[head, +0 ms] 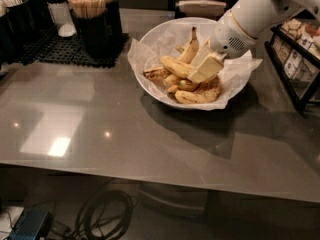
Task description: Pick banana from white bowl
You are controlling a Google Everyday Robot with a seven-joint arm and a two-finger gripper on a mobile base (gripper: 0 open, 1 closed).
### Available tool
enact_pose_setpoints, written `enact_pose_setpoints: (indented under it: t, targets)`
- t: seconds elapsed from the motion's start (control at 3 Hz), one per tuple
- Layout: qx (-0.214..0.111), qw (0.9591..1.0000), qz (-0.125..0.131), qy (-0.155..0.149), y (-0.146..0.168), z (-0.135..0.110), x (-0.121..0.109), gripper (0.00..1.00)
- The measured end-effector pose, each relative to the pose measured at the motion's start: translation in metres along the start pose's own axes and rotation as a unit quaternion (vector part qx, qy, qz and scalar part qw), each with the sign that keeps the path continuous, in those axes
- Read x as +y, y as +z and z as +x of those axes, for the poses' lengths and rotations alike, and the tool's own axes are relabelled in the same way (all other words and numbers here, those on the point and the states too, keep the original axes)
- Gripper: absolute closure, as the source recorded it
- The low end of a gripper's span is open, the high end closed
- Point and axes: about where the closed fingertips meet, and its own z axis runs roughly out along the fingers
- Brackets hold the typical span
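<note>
Banana [173,66], long and yellow, lies atop the heap in the white bowl [156,96], its right end under the gripper [204,69], which reaches in from the upper right; whether it grasps the fruit cannot be told. Browner bananas [196,97] lie beneath on crinkled paper [241,68]. Left of the bowl, a dark cup holds wooden sticks [87,3].

The gripper [204,69] sits low over the white bowl [150,91], and its arm [250,19] fills the 1 to 2 o'clock side. From the bowl, the counter [125,134] lies open from 4 round to 9 o'clock. At 10 o'clock a dark cup of wooden sticks [89,14] stands on a black mat [45,51]. At 3 o'clock a black rack [295,69] stands near. Crinkled paper [245,66] juts past the rim.
</note>
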Motion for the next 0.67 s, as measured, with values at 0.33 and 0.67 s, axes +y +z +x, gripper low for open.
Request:
enact_pose_setpoints:
  t: [0.33, 0.67]
  targets:
    - [-0.046, 0.9989, -0.001, -0.010, -0.017, 0.000, 0.003, 1.00]
    - [-0.155, 0.9873, 0.008, -0.035, -0.061, 0.010, 0.018, 1.00]
